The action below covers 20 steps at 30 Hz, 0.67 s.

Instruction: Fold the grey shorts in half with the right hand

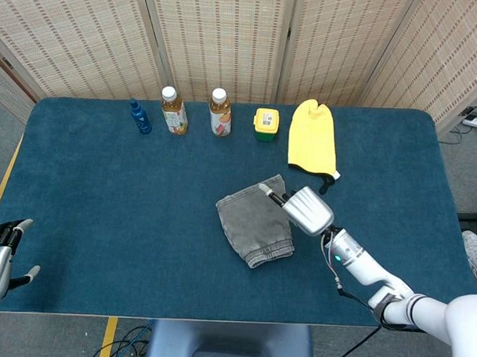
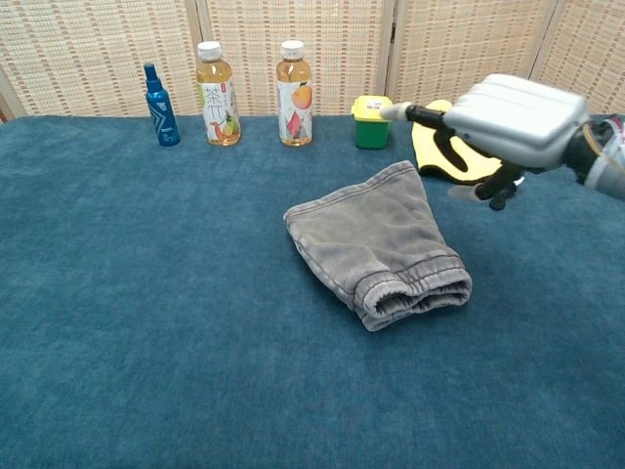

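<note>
Grey shorts (image 2: 376, 249) folded, soft ribbed waistband, right robot hand (image 2: 498, 122) spread, empty, above.

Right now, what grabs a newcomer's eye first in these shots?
The grey shorts lie folded near mid-table, with the right hand raised just right of them, fingers apart and holding nothing. Next comes the bright yellow mitt at the back right. Two tea bottles and a small blue bottle line the far edge.
</note>
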{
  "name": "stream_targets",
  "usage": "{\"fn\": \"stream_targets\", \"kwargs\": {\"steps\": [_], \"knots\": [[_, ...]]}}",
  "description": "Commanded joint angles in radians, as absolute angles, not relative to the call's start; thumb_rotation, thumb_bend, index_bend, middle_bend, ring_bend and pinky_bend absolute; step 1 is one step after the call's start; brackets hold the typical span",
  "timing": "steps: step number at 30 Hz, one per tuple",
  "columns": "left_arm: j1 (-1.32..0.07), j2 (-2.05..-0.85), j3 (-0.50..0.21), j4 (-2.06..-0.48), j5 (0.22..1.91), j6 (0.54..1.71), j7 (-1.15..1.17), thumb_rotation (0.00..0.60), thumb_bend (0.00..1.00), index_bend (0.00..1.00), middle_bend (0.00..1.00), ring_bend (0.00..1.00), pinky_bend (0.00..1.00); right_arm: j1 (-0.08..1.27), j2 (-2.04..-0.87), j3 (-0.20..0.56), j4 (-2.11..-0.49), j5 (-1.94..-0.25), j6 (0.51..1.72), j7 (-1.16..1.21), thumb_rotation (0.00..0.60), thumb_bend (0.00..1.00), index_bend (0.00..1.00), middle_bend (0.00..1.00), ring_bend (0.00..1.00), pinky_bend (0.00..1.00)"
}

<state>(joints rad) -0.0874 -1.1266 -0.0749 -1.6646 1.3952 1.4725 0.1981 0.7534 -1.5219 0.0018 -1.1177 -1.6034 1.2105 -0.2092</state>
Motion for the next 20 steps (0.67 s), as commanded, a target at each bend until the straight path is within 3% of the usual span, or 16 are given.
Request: {"fn": "stream_targets", "kwargs": {"steps": [1,7,10,20], "knots": [[-0.099,-1.132,-0.079,-1.671,1.402,1.464,0.207,0.6,0.2,0.18,0.19,0.17,0.33,0.62,-1.372,0.012,-1.311,-1.485,1.26,-0.317,0.6,0.29,0.0,0.49,0.56,0.69],[-0.126,-1.141,-0.085,-1.69,1.415,1.445,0.231,0.6,0.2,0.18,0.19,0.17,0.33,0.493,-1.243,0.002,-1.48,-1.392,1.332,-0.381,0.6,0.29,0.01,0.29,0.3,0.49],[-0.135,-1.143,-0.088,-1.701,1.42,1.442,0.24,0.6,0.2,0.18,0.19,0.17,0.33,0.43,-1.206,-0.007,-1.52,-1.381,1.388,-0.376,0.6,0.29,0.01,0.23,0.22,0.41],[-0.144,-1.149,-0.083,-1.737,1.419,1.432,0.253,0.6,0.2,0.18,0.19,0.17,0.33,0.249,-1.135,-0.052,-1.592,-1.391,1.526,-0.28,0.6,0.29,0.01,0.18,0.16,0.3]]}}
